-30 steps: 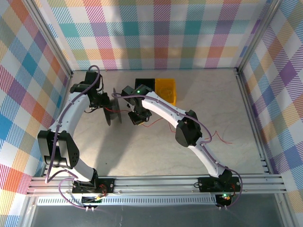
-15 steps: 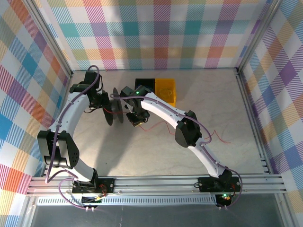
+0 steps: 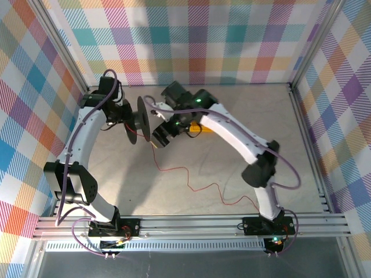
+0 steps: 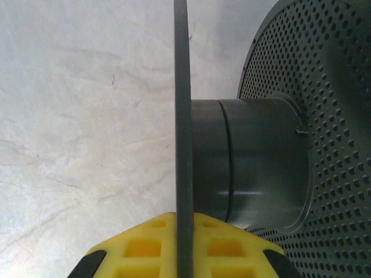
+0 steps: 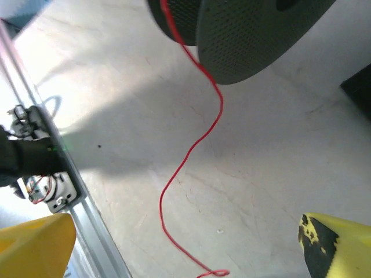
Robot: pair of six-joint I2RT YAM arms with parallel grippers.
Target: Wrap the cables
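The black round spool [image 3: 141, 119] stands on edge above the far-left part of the table, and my left gripper [image 3: 128, 119] is shut on its near flange. In the left wrist view the yellow fingers [image 4: 145, 249] clamp that flange's thin edge [image 4: 183, 116], with the grey hub [image 4: 255, 162] behind it. A thin red cable [image 3: 203, 187] trails from the spool over the table towards the front right. My right gripper [image 3: 157, 134] hovers just right of the spool, open. Its wrist view shows the cable [image 5: 201, 136] hanging from the spool [image 5: 249, 29] and lying loose between the wide-apart fingertips.
A yellow box [image 3: 203, 126] sits behind the right arm, partly hidden by it. Aluminium rails [image 3: 191, 223] run along the near edge, and checkered walls close in the other three sides. Bare tabletop [image 3: 278, 133] lies to the right.
My right gripper has opened and let the cable go, and its arm has risen well above the table. The cable now trails long across the table. The spool has shifted slightly back.
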